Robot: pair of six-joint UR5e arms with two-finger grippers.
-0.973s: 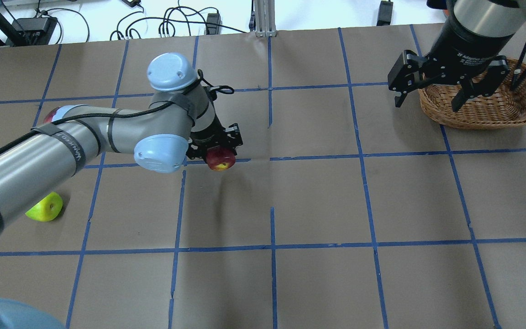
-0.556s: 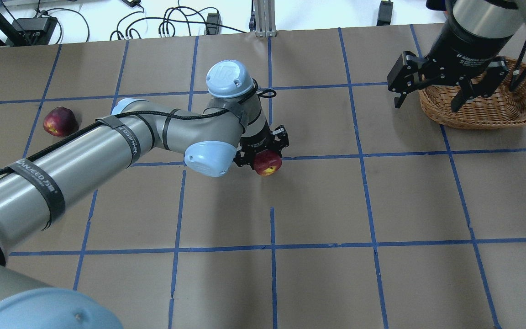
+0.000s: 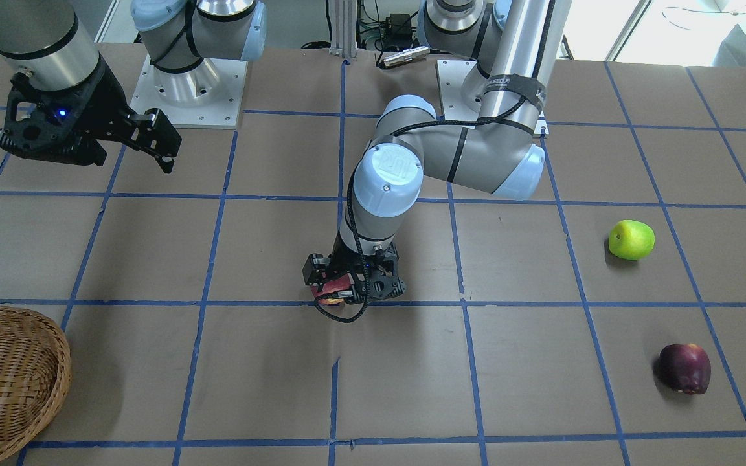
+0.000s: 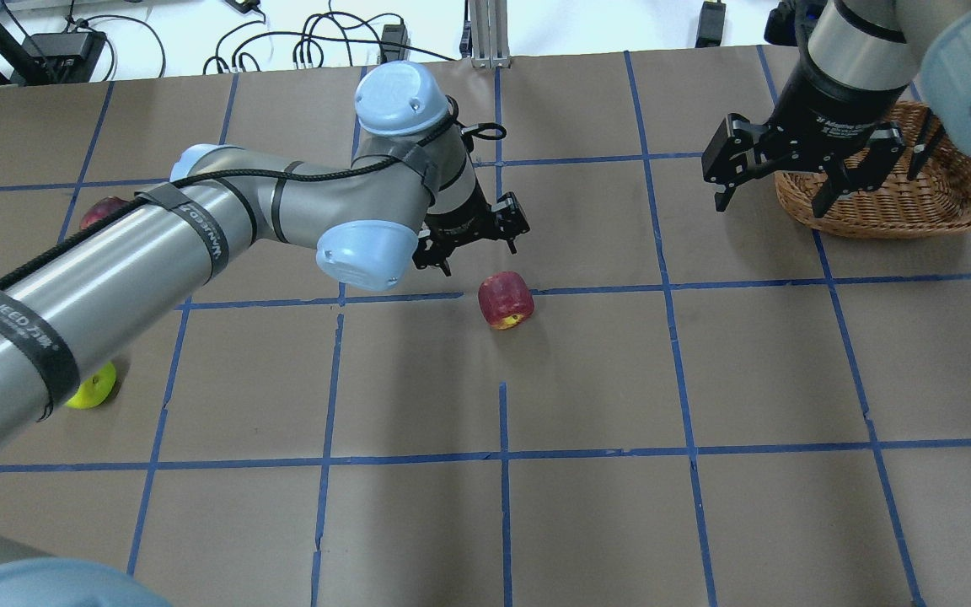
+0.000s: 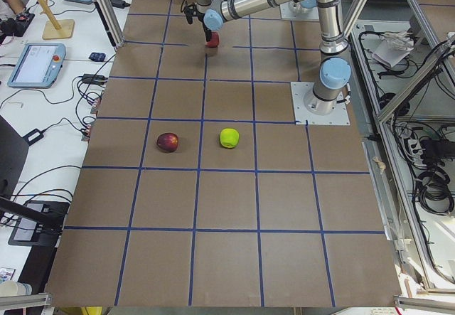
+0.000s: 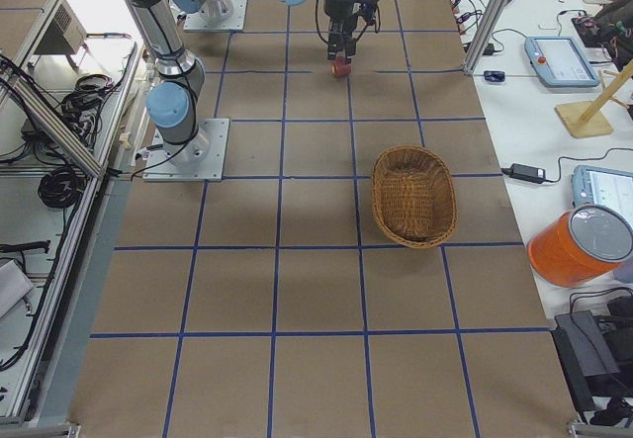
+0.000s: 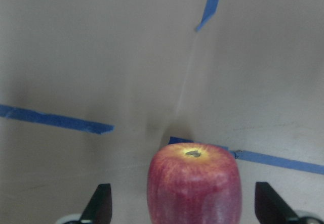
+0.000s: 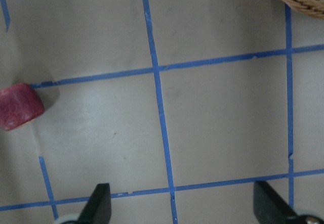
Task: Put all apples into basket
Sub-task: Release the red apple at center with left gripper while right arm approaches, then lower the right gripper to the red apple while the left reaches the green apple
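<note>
Surface: brown paper table (image 4: 587,371), blue tape grid.
Left fingers (image 7: 101,204): wide apart, empty; a moment ago they clamped the red apple (image 4: 505,299).
Red apple: released mid-table, just beside left gripper (image 4: 479,253), well apart from basket (image 4: 890,215).
Meaning: probably left for right gripper (image 4: 769,206), also wide, empty.
Views: front shows green apple (image 3: 631,239) and maroon apple (image 3: 685,369) whole; overhead half hides them.

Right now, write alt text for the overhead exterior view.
A speckled red apple sits mid-table beside the open left gripper. The open right gripper hangs by the wicker basket, far right. A yellow-green apple and a dark red apple show partly behind the left arm.
</note>
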